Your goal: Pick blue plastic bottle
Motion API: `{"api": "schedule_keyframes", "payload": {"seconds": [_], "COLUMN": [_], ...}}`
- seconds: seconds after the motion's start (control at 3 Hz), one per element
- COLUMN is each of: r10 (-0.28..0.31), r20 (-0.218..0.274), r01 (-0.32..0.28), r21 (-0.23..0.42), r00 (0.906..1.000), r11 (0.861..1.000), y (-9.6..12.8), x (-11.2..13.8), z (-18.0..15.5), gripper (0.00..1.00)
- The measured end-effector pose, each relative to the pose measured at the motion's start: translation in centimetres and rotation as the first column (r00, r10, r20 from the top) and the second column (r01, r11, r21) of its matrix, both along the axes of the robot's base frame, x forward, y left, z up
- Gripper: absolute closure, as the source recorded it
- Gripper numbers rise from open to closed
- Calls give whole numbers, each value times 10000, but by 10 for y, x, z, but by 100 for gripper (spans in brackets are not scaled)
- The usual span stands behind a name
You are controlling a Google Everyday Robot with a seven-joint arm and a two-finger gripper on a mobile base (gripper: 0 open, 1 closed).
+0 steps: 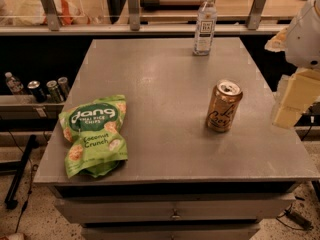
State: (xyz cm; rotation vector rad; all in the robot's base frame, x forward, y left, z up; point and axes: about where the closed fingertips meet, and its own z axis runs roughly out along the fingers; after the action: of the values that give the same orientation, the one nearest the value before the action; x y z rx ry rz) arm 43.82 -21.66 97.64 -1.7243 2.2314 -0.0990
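Observation:
The blue plastic bottle (205,26) is slim and clear, with a white cap and a pale label with dark print. It stands upright at the far edge of the grey table (160,69), right of centre. My gripper (292,101) shows as pale blocks under the white arm (305,31) at the right edge of the view. It hangs beside the table's right edge, well short of the bottle and to its right, and holds nothing that I can see.
A gold can (223,106) stands upright on the right half of the table. A green chips bag (95,134) lies at the front left. A small bottle (12,83) and dark cans (47,89) sit on a low shelf at left. A railed counter (150,29) runs behind.

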Motion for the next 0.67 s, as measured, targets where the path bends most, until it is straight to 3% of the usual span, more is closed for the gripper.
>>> {"api": "schedule_keyframes", "payload": {"seconds": [0.67], "r10": [167], "r20": [529], "r01": [-175], "r21": [155], "r00": [9985], "r11": [9997], "y": [-7], "x": [27], "z": [13], "gripper": [0]}}
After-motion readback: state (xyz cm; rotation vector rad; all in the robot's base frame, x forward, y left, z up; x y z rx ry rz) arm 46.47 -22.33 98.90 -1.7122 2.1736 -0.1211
